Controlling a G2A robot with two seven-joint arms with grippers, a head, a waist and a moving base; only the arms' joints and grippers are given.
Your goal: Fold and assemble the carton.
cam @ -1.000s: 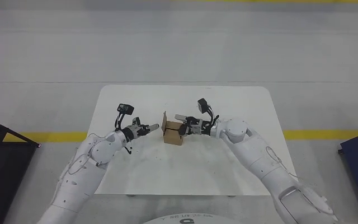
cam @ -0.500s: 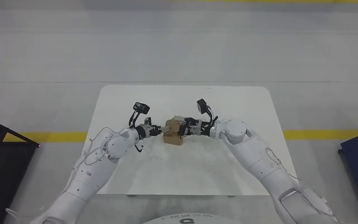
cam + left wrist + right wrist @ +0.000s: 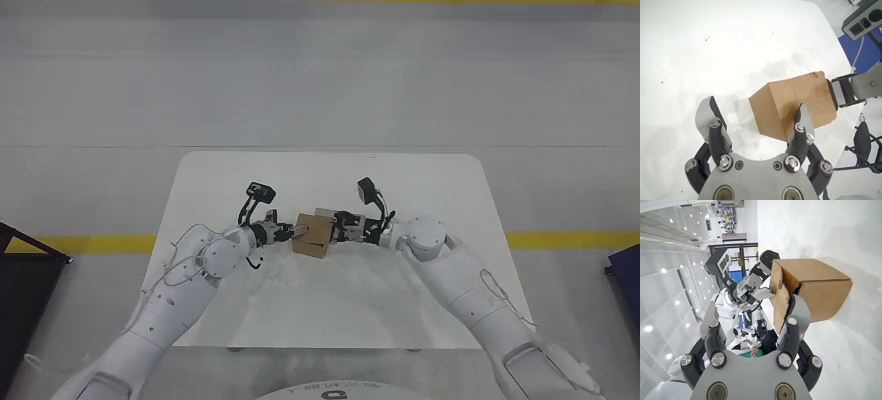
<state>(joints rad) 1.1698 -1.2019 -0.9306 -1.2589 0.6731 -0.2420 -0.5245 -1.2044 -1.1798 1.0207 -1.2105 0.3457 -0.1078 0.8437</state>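
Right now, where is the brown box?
In the top view, the carton sits near the middle of the white table, between the left gripper and the right gripper, both touching it.

Bright, even light comes down from round ceiling lamps (image 3: pixel 663 270). The white surface (image 3: pixel 715 47) looks pale and a bit shiny. The carton (image 3: pixel 791 102) throws a soft grey shadow beside it. Both wrist views bend at the edges.
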